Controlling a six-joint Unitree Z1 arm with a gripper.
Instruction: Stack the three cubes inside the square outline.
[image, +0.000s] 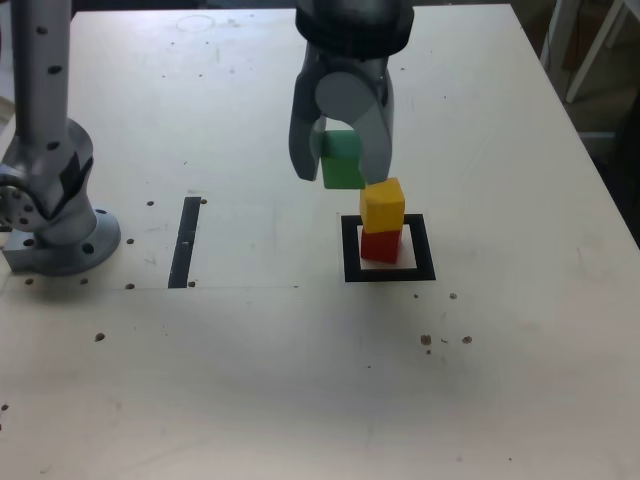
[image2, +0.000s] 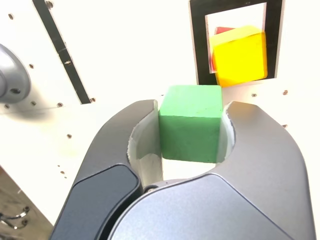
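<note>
The green cube (image: 343, 160) is clamped between the jaws of the downward-pointing gripper (image: 338, 165), held above the surface (image: 300, 380). Just beside the jaws, the yellow cube (image: 383, 205) is stacked on the red cube (image: 380, 245) inside the square outline (image: 350, 250).

Even, bright room light over pale table (image: 300, 380); no harsh glare. Exterior view slightly soft, colours washed, fine grain. Faint diffuse shadow under gripper (image: 340, 165) and beside arm base (image: 60, 240). Wrist view brighter, table near white, almost overexposed. Green cube (image2: 191, 122) sharp, colour saturated; yellow cube (image2: 240, 57) slightly soft. Dark corner at wrist view's edge, detail muddy there.
</note>
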